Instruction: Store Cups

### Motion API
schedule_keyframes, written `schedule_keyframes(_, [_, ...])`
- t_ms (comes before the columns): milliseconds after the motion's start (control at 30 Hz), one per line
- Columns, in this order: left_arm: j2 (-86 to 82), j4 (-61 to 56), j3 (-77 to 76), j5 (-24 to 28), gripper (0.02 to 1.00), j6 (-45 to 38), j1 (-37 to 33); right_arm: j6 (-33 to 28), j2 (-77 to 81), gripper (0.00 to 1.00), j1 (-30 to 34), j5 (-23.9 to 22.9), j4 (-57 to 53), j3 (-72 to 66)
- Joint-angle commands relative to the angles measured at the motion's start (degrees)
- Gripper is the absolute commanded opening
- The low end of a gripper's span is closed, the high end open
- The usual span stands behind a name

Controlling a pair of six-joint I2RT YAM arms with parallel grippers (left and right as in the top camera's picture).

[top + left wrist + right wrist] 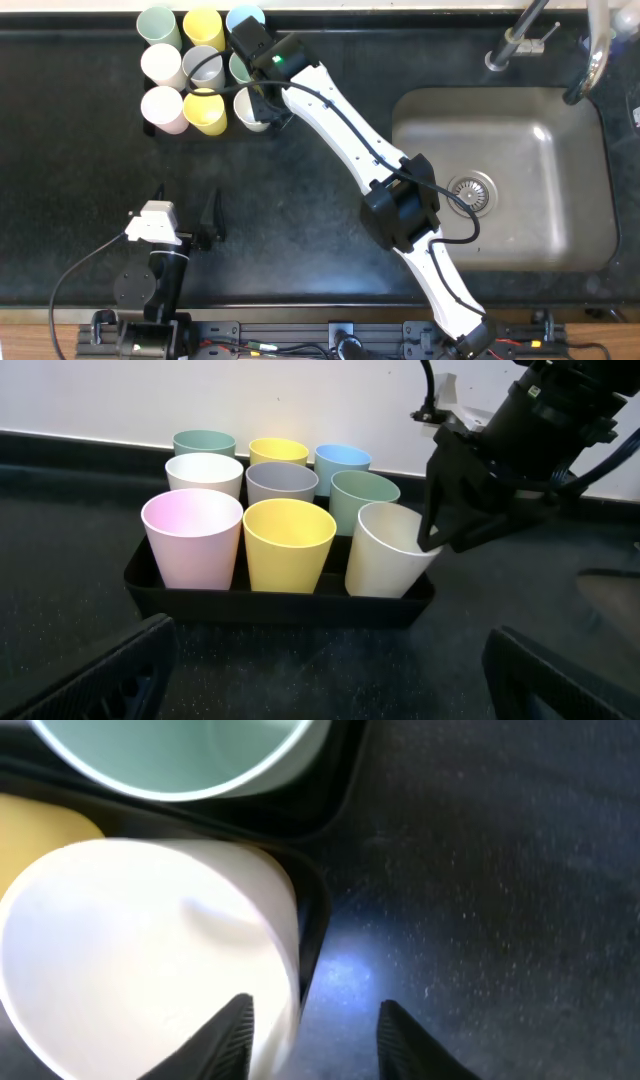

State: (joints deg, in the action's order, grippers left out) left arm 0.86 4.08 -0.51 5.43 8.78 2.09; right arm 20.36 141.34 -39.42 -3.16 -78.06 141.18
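Cream cup (130, 940), tilted, rim straddled by right gripper (312, 1035)

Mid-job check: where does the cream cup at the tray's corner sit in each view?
Top view: cream cup ends the cup row nearest the arm bases, partly under the right gripper.
Left wrist view: tilted in the black tray's front corner, right gripper at its rim.
Right wrist view: close up, rim inside the open gripper.
Shared landmark: the pale green cup behind it.
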Motion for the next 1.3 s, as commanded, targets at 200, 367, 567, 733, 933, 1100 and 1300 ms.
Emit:
schedule_keyframes(200, [-0.6, 0.2, 0.0, 1.0, 1.0, -1.1, -0.4, -7.0, -16.3, 0.822, 1.0, 0.7, -0.8, 0.7])
schedule_keyframes(367, [-0.6, 0.2, 0.0, 1.0, 1.0, -1.1, -0.4, -11.7, -25.5, 0.998, 6.6, 0.8, -4.7, 0.6])
schedule_keyframes(567, [-0.6, 0.2, 0.0, 1.0, 1.0, -1.1, -0.4, -16.0, -34.6, 0.996, 16.6, 0.8, -7.4, -2.5])
schedule_keyframes(733, [-0.6, 0.2, 0.0, 1.0, 1.0, -1.1, -0.4, -21.1, -46.1, 0.996, 24.8, 0.8, -1.9, -17.5])
schedule_keyframes(933, [-0.6, 0.2, 0.0, 1.0, 1.0, -1.1, -0.4, -25.0, -65.5, 0.998, 30.0, 0.8, 13.6, -47.3])
schedule_keyframes(1100, [-0.6, 0.2, 0.0, 1.0, 1.0, -1.1, -0.4, -25.3, -81.6, 0.996, 32.5, 1.6, 25.8, -71.0])
schedule_keyframes(1300, [-0.6, 0.2, 0.0, 1.0, 1.0, -1.1, -0.4, -25.1, -99.1, 0.998, 32.7, 5.1, 44.6, -96.9])
